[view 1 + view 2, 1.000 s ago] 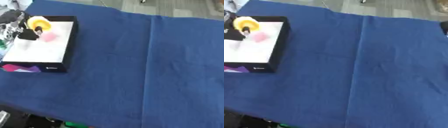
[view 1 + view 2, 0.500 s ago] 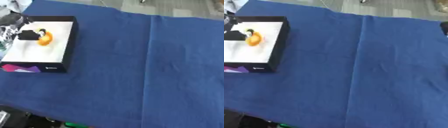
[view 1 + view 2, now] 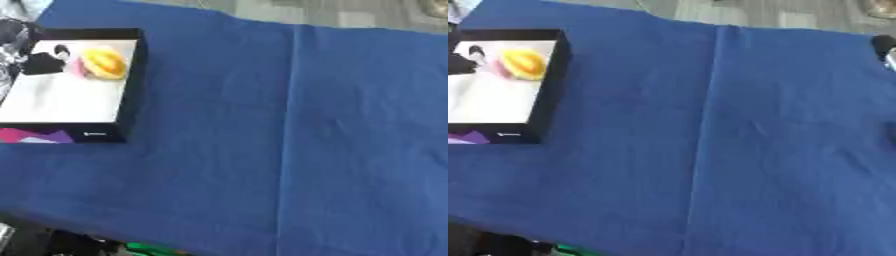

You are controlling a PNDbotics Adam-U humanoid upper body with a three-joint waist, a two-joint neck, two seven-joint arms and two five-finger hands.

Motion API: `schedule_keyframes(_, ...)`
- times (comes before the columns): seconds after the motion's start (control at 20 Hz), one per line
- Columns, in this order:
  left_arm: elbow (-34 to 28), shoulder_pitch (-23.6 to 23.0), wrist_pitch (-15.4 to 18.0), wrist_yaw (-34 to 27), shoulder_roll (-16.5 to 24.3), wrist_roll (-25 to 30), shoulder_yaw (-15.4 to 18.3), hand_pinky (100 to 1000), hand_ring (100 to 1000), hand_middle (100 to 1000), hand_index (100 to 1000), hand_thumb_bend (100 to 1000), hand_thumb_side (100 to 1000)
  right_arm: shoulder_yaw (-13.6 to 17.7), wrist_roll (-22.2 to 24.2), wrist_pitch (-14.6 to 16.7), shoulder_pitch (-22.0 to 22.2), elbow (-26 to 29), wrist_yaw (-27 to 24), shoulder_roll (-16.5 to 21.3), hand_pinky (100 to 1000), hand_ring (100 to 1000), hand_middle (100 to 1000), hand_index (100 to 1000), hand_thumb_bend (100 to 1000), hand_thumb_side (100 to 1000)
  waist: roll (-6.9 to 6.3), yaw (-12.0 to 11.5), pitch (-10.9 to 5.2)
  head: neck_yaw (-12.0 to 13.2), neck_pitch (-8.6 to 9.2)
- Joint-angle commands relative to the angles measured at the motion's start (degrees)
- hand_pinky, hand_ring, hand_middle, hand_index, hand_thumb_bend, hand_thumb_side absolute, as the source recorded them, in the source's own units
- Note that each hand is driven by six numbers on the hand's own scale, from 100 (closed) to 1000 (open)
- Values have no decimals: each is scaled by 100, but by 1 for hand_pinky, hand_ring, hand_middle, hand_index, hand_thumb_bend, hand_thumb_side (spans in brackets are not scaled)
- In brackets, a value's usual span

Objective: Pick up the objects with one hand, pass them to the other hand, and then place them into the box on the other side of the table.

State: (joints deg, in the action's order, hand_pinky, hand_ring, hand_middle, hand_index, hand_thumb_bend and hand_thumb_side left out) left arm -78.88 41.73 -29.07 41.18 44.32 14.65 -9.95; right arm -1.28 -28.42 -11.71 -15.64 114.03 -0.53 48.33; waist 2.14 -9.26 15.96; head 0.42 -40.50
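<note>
A black box (image 3: 129, 85) with a white floor stands at the table's far left. In it lies a yellow rounded object (image 3: 103, 62), with a small pink thing (image 3: 78, 68) against its left side. My left hand (image 3: 37, 63) is over the box's left part, just left of the yellow object, its fingers loose and apart from the object. A dark part of my right hand (image 3: 883, 46) shows only at the right edge of the right eye view.
A blue cloth (image 3: 289, 130) with a lengthwise crease covers the whole table. The box's front flap shows pink and purple print (image 3: 31, 136). The table's near edge runs along the bottom left, with dark floor clutter below.
The yellow object was held up in my left hand over the box. It now lies on the box floor, and the hand has drawn back to the left.
</note>
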Motion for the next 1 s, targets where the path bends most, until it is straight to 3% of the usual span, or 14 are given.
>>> schedule_keyframes(0.05, -461, 17, 88, -250, 233, -256, 185, 840, 766, 732, 836, 100, 552, 153, -60, -35, 10, 56, -3, 274, 615, 734, 744, 769, 590, 213, -15, 4, -142, -292, -70)
schedule_keyframes(0.15, -729, -12, 155, -423, 226, -416, 245, 814, 747, 719, 826, 100, 472, 206, -84, -75, 60, 56, -5, 327, 615, 734, 745, 769, 546, 234, -8, 7, -147, -513, -95)
schedule_keyframes(0.25, -998, -53, 158, -593, 223, -573, 287, 801, 735, 707, 812, 100, 388, 254, -107, -110, 105, 56, -31, 385, 616, 735, 745, 769, 585, 214, -5, 14, -151, -672, -109)
schedule_keyframes(0.35, -1273, -96, 127, -764, 220, -719, 324, 790, 720, 690, 800, 100, 370, 307, -128, -156, 159, 56, -74, 460, 617, 736, 746, 770, 584, 218, -6, 20, -156, -806, -107)
schedule_keyframes(1.0, -2607, -261, 16, -1882, -98, -1818, 439, 734, 656, 624, 757, 100, 516, 579, 68, -877, 489, 56, -420, 914, 627, 759, 757, 780, 620, 259, -36, 68, -147, -1525, 105)
